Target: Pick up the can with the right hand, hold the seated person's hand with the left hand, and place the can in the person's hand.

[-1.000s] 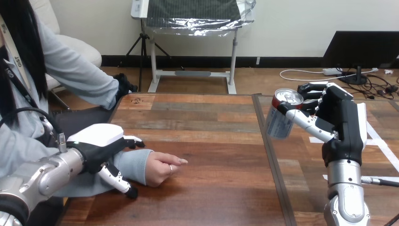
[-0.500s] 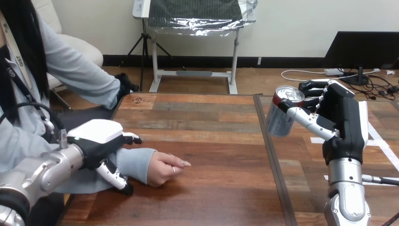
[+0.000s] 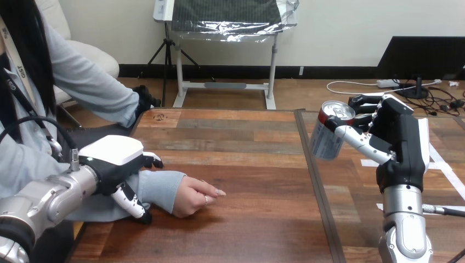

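In the head view, the can (image 3: 329, 133) is seen raised clear of the table (image 3: 247, 159) at the right and slightly tilted. The right hand (image 3: 396, 143) is closed round its side, thumb across the front and fingers behind. The left hand (image 3: 114, 164) is curled over the person's forearm (image 3: 160, 189), fingers on the far side and thumb on the near side. The person's hand (image 3: 194, 198) lies loosely fisted on the table, well apart from the can.

Taking hold of the forearm is judged to be the step in hand. The can should be brought low and level, and released only once that fist has been opened. A smooth, thin-walled metal cylinder is easily dented or slipped — moderate pressure is advised. The sleeve is soft cloth that gives under the fingers; the table is planked wood.
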